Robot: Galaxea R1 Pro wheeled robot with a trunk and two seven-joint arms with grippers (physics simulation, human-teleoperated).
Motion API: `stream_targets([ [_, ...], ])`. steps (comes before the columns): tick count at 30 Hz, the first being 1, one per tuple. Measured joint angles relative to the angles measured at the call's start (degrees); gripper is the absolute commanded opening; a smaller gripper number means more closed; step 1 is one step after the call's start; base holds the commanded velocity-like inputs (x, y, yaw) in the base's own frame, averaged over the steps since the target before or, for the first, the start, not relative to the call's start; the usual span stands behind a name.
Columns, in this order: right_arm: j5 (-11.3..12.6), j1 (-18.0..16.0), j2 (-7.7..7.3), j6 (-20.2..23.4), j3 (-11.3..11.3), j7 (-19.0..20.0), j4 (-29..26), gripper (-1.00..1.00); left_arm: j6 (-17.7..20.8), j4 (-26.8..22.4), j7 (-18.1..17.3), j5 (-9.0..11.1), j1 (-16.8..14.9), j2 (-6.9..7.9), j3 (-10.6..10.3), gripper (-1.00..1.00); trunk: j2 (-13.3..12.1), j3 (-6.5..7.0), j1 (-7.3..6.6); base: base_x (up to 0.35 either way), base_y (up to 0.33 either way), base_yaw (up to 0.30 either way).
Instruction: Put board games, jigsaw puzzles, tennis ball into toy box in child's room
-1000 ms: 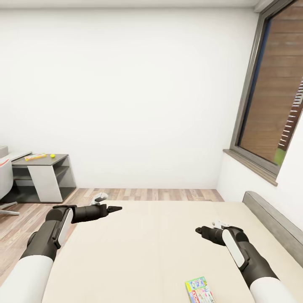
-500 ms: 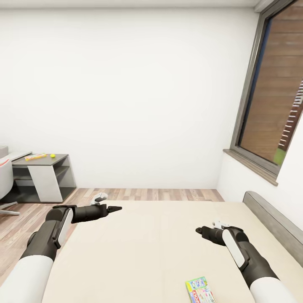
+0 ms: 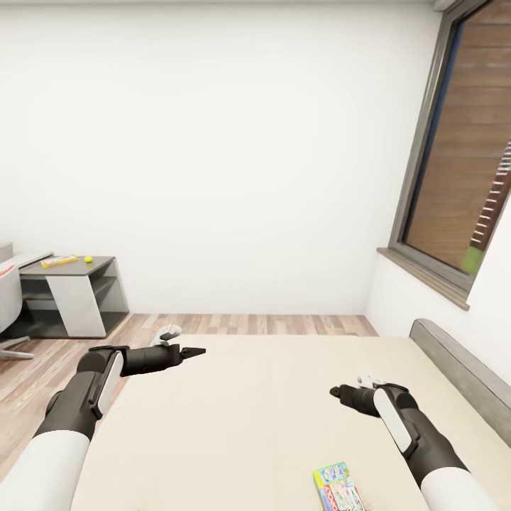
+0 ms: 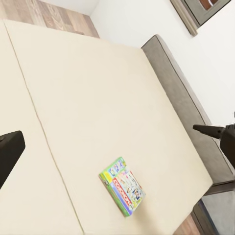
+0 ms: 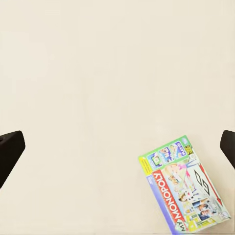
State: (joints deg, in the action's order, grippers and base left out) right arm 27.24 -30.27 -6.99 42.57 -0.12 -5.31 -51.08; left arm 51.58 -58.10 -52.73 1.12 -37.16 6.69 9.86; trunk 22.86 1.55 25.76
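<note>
A colourful Monopoly board game [image 3: 339, 488] lies flat on the beige bed [image 3: 255, 411], near its front edge. It also appears in the left wrist view [image 4: 123, 186] and the right wrist view [image 5: 183, 183]. My right gripper [image 3: 335, 390] hovers open over the mattress, just beyond the game, its dark fingers [image 5: 10, 152] wide apart. My left gripper [image 3: 195, 350] hangs over the bed's far left part, empty and open. Far off on a grey table [image 3: 99, 268] sit a tennis ball [image 3: 88, 259] and a flat yellow box [image 3: 59, 262].
A grey headboard [image 3: 461, 369] runs along the bed's right side under a large window [image 3: 461, 156]. Wooden floor [image 3: 270, 324] separates the bed from the white back wall. A light chair [image 3: 7, 305] stands by the table at the left edge.
The whole picture has shifted slightly, so the camera has moved a little. Both arms keep their pose and the board game lies where it was.
</note>
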Motion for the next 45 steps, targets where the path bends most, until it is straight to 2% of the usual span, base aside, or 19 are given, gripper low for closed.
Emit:
stream_targets([
  [8,0.00,-0.28,-0.08,-0.05,0.08,-0.02,1.64,1.00,0.01,-0.06,-0.28,0.43,0.00,0.08,0.05,1.00,0.00,-0.75,0.00,0.000,0.000,0.000],
  [12,-0.01,-1.18,-0.15,-0.16,0.15,-0.03,3.40,1.00,0.56,-0.19,-3.11,0.63,0.00,1.18,0.05,1.00,0.00,-1.12,0.00,0.000,0.000,0.000],
  [16,-0.08,-1.93,-0.19,-0.45,0.18,-0.03,5.74,1.00,0.91,-0.23,-8.91,0.65,0.01,2.80,0.04,1.00,0.00,-1.50,0.00,0.000,0.000,0.000],
  [17,-0.10,-2.27,-0.20,-1.05,0.18,-0.02,6.84,1.00,0.97,-0.25,-12.50,0.57,0.03,3.81,0.04,1.00,0.00,-1.59,0.00,0.000,0.000,0.000],
  [25,-0.09,-2.83,-0.21,-3.93,0.28,0.13,8.99,1.00,0.67,-0.18,-25.70,0.59,0.34,8.59,0.11,1.00,-0.04,-2.30,-0.01,0.000,0.000,0.000],
  [26,-0.09,-2.87,-0.24,-4.22,0.37,0.16,9.14,1.00,0.60,-0.18,-28.50,0.64,0.48,9.46,0.13,1.00,-0.04,-2.38,-0.01,0.000,0.000,0.000],
  [32,-0.09,-2.90,-0.34,-4.81,0.54,0.19,9.37,1.00,0.42,-0.16,-35.06,0.66,0.82,10.79,0.16,1.00,-0.09,-2.90,-0.02,0.000,0.000,0.000],
  [36,-0.08,-2.91,-0.32,-5.36,0.58,0.26,9.42,1.00,0.39,-0.10,-36.45,0.60,0.88,11.02,0.17,1.00,-0.09,-3.28,-0.02,0.000,0.000,0.000],
  [45,-0.27,-2.92,-0.20,-5.90,1.16,0.36,9.43,1.00,0.34,0.16,-37.04,0.43,0.90,11.13,0.17,1.00,-0.09,-4.13,-0.02,0.000,0.000,0.000],
])
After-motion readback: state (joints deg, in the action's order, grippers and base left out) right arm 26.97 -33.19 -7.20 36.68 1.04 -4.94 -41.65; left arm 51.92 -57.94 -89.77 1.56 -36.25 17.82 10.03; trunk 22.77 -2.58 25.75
